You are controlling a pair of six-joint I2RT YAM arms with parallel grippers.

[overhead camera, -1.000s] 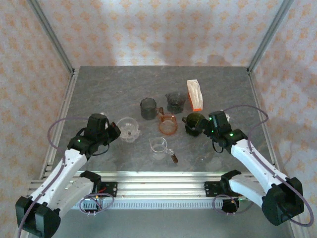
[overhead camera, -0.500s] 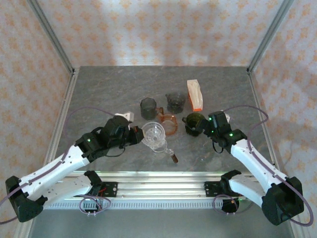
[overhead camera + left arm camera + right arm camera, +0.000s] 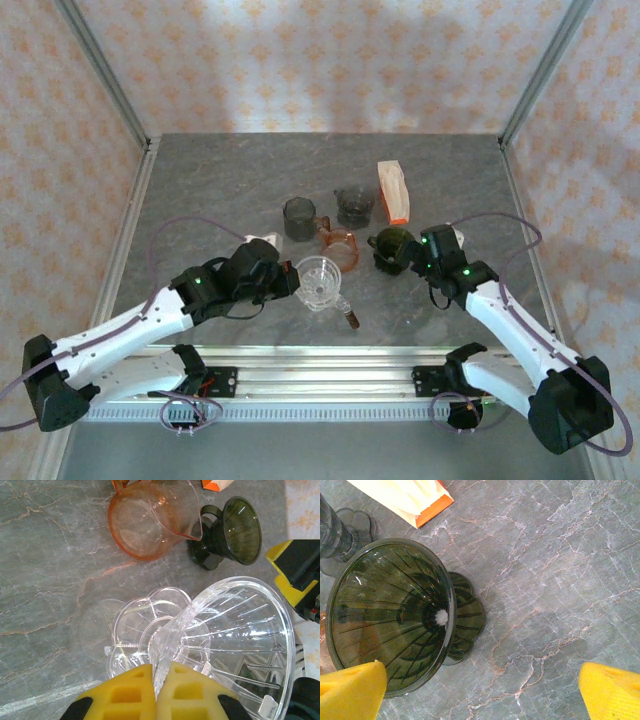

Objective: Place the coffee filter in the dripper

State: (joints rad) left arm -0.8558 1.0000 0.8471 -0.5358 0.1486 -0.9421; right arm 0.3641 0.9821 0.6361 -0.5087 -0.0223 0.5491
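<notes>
Clear ribbed plastic is what has moved. The transparent cone-shaped dripper (image 3: 318, 275) stood a second ago on the grey marbled counter (image 3: 200, 180) beside the left arm. Now it is carried to the middle, just in front of the orange translucent pitcher (image 3: 340, 247) and close over a small clear measuring cup (image 3: 341, 304); whether the two touch I cannot tell. The left claw (image 3: 159, 674) is pinched tight on a thin clear wall of the dripper. The cone hangs roughly upright, its mouth turned upward. The right claw (image 3: 480, 692) has not shifted: its yellow pads stand spread wide with nothing between them, hovering above the dark green glassy dripper (image 3: 390, 615).

For the task this looks like preparation only. A dripper has been brought within reach, but it holds no filter, though it is already roughly upright, so paper could go in.

The coffee filters (image 3: 393, 190) are a flat stack of white paper in an orange-ended sleeve. They lie at the back right of the counter, just beyond the green dripper and well apart from the clear one, with neither claw touching them.
</notes>
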